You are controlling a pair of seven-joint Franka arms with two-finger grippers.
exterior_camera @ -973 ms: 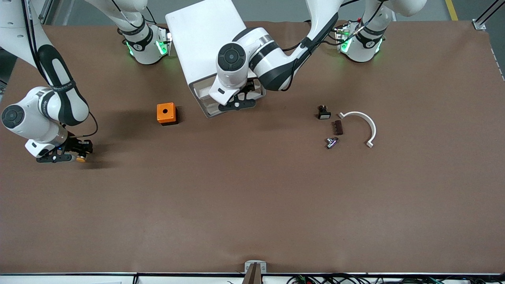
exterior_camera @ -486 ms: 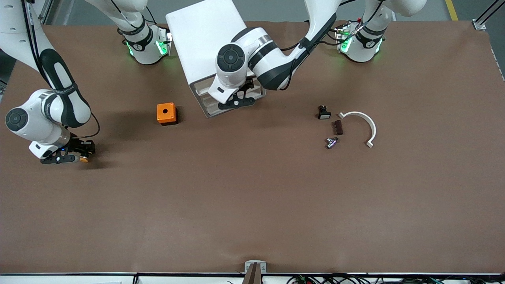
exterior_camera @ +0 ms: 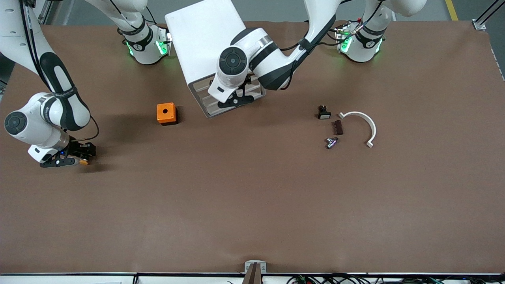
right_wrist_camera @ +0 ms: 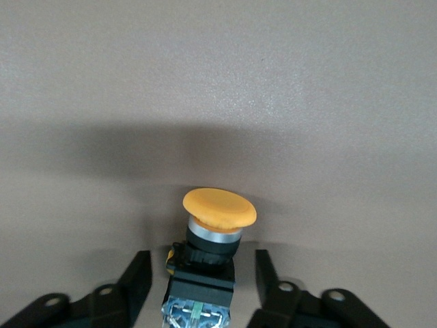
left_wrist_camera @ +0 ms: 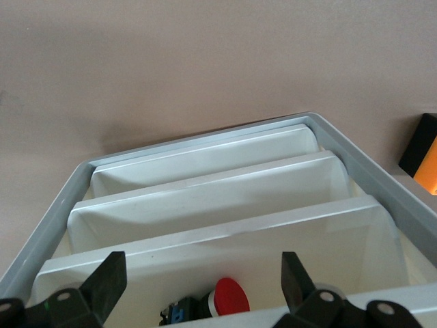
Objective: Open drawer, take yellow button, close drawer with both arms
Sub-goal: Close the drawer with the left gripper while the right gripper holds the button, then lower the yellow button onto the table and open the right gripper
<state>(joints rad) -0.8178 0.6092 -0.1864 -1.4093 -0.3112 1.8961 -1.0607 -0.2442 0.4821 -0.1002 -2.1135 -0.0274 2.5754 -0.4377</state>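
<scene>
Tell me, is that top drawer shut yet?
Not fully. The drawer juts slightly from the cabinet; the left claw sees into it, a red button inside.

place: robotics lab | evidence: two arms (exterior_camera: 252, 59) bolted to brown-covered table (exterior_camera: 252, 205) | aluminium frame post (exterior_camera: 487, 15) at corner | cables (exterior_camera: 335, 279) along table edge | grey floor with yellow line (exterior_camera: 451, 10)
</scene>
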